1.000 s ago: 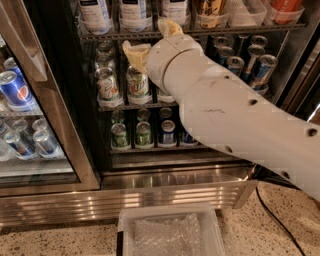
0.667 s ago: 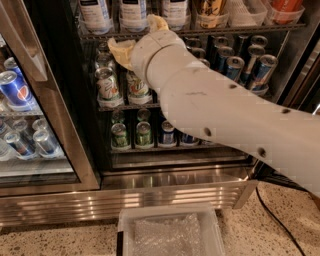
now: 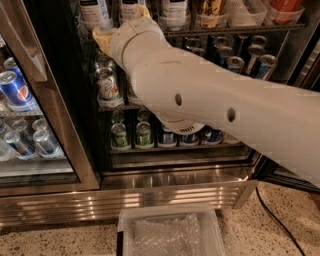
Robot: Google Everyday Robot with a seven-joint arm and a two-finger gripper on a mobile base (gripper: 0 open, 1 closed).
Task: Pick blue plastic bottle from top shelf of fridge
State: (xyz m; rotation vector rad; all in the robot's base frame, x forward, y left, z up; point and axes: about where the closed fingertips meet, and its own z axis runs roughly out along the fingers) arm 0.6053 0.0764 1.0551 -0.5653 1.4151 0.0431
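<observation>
blue plastic bottle (image 3: 131, 5): we saw rounded plastic with a white label on the wire top shelf (image 3: 225, 29).
end effector (image 3: 120, 25): cream, smooth, just before that bottle; we could not tell its grip.

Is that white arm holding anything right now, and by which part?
It cannot be told: the gripper is up at the top shelf among the bottles, and the arm hides any contact.

1. This looks like a shop or canteen drinks corner. A commercial fridge (image 3: 175, 192) with black walls and a ribbed steel base fills the frame.
2. Its wire racks are lined with drink cans (image 3: 143, 134). The top shelf (image 3: 235, 29) carries bottles.
3. At left, a second glass-door cooler (image 3: 65, 125) holds Pepsi cans (image 3: 12, 87).
4. The floor (image 3: 280, 235) is speckled stone.
5. The robot's tool (image 3: 120, 27) sits upper centre-left, at the top shelf.
</observation>
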